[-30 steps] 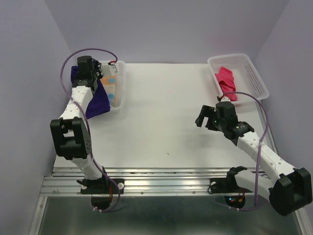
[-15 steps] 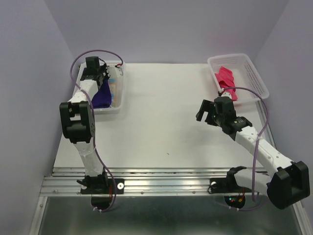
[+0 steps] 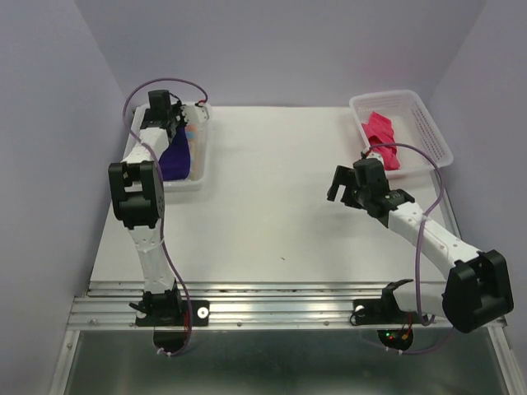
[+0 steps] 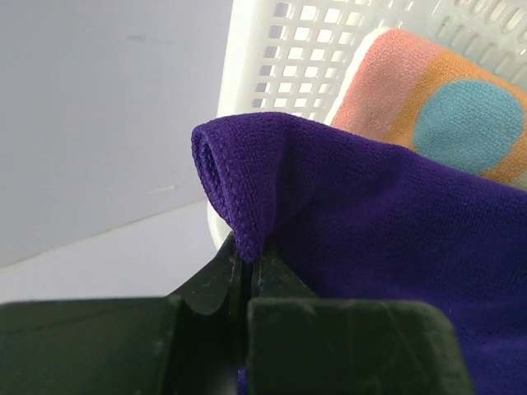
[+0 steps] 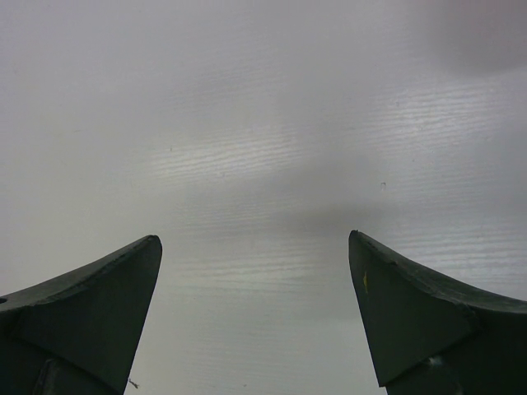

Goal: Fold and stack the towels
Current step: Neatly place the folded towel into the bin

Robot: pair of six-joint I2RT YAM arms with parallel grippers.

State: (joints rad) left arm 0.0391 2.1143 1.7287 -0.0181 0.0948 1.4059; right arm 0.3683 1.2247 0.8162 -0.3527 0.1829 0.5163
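On the left, our left gripper (image 4: 247, 265) is pinched tight on a folded edge of the purple towel (image 4: 387, 222), which hangs from the grip into the left basket (image 3: 202, 164) at the far left corner of the table (image 3: 272, 197). Just beside it in the same basket lies a striped towel (image 4: 449, 107) with a blue dot. We see only one of that kind and cannot tell whether another lies under it. Further right, our right gripper (image 3: 343, 184) hovers over the table top with its jaws spread wide and nothing between them. At the far right the pink towel (image 3: 380, 134) lies crumpled in the right basket (image 3: 430, 136). We judge the task well under way: the striped towel lies folded in the left basket and the purple one is being laid in with it, so the pink towel is still left to fold and stack, most likely once the purple one is in the basket
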